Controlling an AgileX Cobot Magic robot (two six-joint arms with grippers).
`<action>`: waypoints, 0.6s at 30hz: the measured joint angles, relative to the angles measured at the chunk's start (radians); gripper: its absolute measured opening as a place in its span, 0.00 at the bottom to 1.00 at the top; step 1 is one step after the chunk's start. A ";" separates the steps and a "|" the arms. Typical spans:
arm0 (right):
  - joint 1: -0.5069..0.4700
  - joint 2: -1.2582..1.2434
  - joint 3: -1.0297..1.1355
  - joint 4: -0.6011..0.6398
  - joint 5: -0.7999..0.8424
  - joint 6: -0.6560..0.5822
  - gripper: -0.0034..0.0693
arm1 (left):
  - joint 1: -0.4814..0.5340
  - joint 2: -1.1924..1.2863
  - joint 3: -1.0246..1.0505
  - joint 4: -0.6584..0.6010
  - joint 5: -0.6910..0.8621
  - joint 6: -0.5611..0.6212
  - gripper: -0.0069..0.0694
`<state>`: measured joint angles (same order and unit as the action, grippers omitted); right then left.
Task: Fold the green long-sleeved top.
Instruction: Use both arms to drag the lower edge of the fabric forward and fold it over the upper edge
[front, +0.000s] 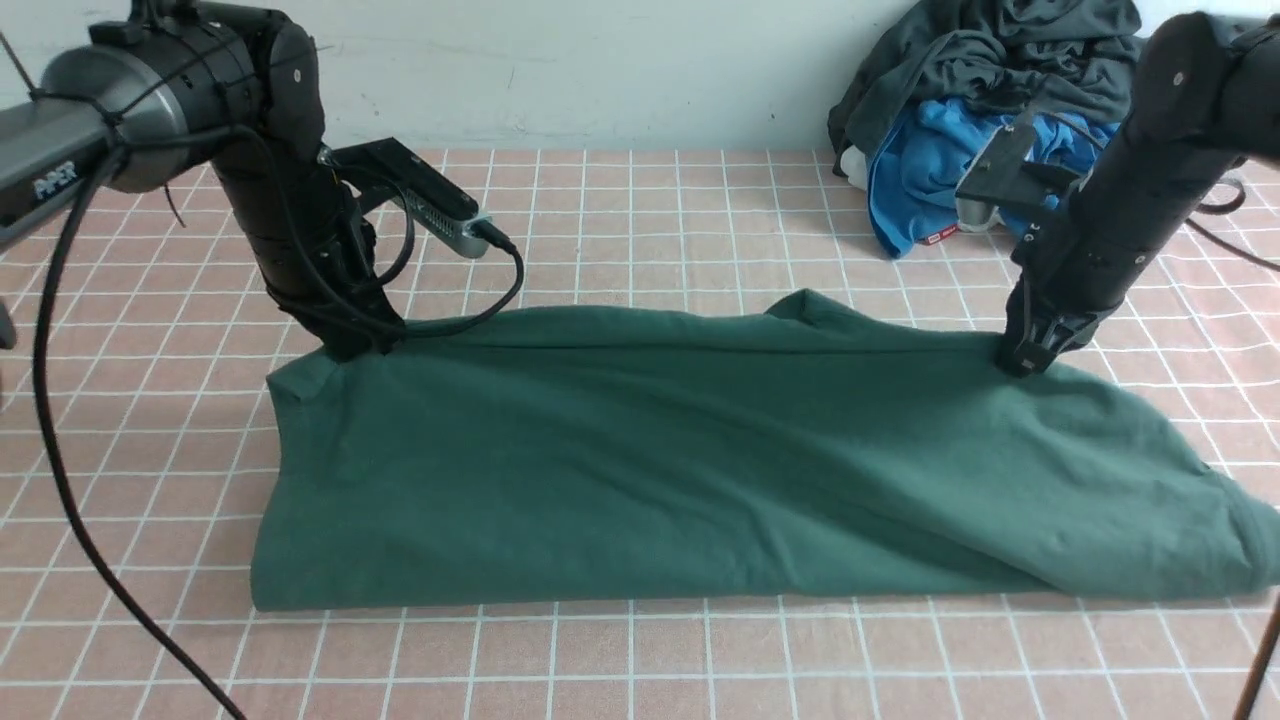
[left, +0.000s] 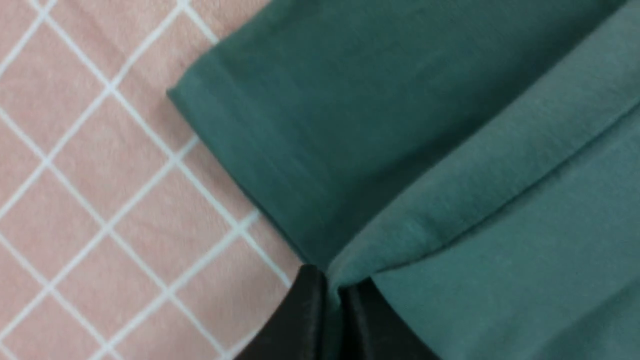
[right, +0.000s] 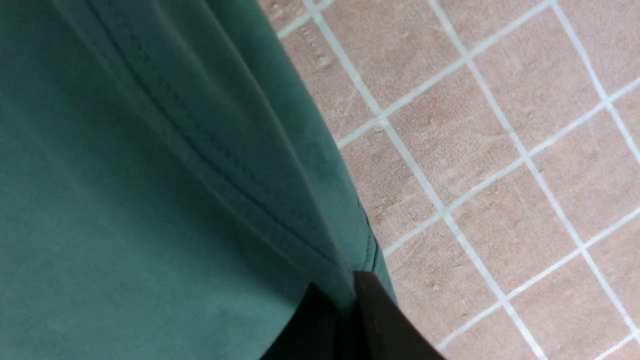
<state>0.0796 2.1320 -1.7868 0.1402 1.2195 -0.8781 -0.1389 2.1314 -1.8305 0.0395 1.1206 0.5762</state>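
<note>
The green long-sleeved top (front: 680, 460) lies across the pink checked table, folded over into a long band, its far edge lifted off the table at both ends. My left gripper (front: 352, 345) is shut on the top's far left corner; in the left wrist view the black fingers (left: 305, 320) pinch a fold of green cloth (left: 450, 200). My right gripper (front: 1025, 358) is shut on the far right edge, where the right wrist view has a stitched seam (right: 210, 150) running into the closed fingertips (right: 380, 320). Collar, label and sleeves are hidden.
A pile of a dark grey garment (front: 1000, 50) and a bright blue garment (front: 930, 160) sits at the far right by the wall. Black cables (front: 60, 420) hang from the left arm to the table's front. The checked tablecloth (front: 640, 230) shows beyond the top.
</note>
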 joint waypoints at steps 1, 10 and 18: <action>0.000 0.010 -0.001 0.000 -0.001 0.002 0.05 | 0.001 0.011 -0.009 0.000 -0.003 0.001 0.12; -0.004 0.070 -0.006 -0.001 -0.088 0.055 0.09 | 0.009 0.092 -0.052 -0.001 -0.153 0.002 0.13; -0.011 0.075 -0.014 -0.011 -0.140 0.112 0.26 | 0.014 0.092 -0.053 0.004 -0.230 0.002 0.24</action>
<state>0.0690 2.2067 -1.8004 0.1290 1.0798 -0.7661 -0.1245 2.2234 -1.8834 0.0439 0.8906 0.5781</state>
